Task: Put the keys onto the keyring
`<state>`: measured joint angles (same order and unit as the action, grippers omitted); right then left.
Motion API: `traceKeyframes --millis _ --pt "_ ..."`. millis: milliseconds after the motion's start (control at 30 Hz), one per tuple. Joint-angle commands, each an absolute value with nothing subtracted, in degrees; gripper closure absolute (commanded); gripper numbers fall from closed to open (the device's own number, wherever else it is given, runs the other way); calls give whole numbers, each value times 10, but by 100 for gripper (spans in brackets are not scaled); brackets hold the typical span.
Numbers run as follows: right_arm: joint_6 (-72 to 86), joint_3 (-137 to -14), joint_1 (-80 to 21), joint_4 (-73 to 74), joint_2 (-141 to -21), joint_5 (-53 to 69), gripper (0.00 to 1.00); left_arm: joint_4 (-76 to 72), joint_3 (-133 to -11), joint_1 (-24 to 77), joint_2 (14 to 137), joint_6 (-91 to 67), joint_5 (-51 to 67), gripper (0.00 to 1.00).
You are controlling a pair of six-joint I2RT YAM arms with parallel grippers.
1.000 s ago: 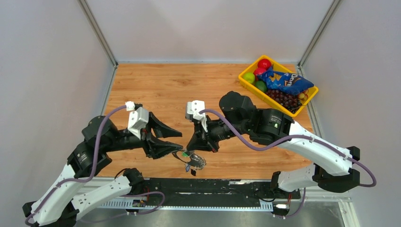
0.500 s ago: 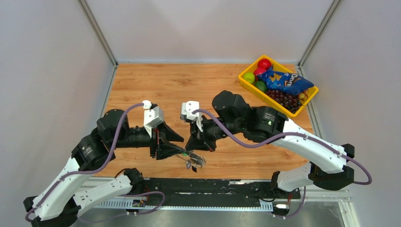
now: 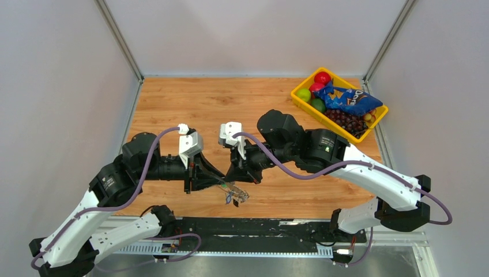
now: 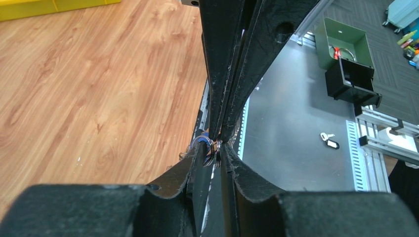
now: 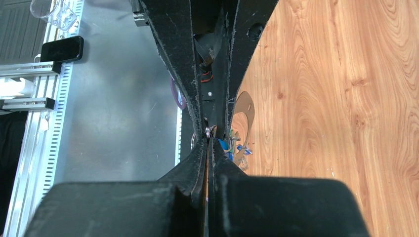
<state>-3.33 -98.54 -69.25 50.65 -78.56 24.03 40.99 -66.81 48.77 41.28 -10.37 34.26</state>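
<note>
Near table [image 3: 190,104] edge | left tool [image 3: 222,184] closing, right tool [image 3: 235,182] clamped on keyring [image 5: 210,131] | tray [image 3: 305,81] far back

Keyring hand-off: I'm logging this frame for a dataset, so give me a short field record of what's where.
left gripper: closing on the keyring
right gripper: shut on the same ring, tip to tip with the left
keys: blue-capped, bunched beside the ring
height: the bundle is held above the table, near its front edge
yellow tray: far right corner, untouched
</note>
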Motion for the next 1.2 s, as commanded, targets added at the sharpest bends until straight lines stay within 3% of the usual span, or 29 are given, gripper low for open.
traceKeyframes --millis 0,167,300,567,600,700,867,1167 --pt "-35 -1010 -694 492 -779 243 100 400 -682 488 416 -98 348 75" --pt "-36 -1004 -694 493 -778 244 100 380 -676 488 415 -103 354 80" --pt "-37 -999 -693 493 -777 245 100 361 -675 487 417 -105 353 98" --pt "-40 -986 -693 493 -765 234 100 321 -688 488 423 -107 360 100" --pt "-40 -984 -694 492 -763 234 100 319 -689 488 424 -107 363 99" --pt "-43 -982 -694 490 -759 235 100 314 -697 488 428 -109 366 82" --pt "-45 -978 -693 489 -753 233 100 316 -707 488 440 -109 371 65" --pt "-43 -972 -693 488 -752 229 100 344 -731 488 446 -96 373 62"
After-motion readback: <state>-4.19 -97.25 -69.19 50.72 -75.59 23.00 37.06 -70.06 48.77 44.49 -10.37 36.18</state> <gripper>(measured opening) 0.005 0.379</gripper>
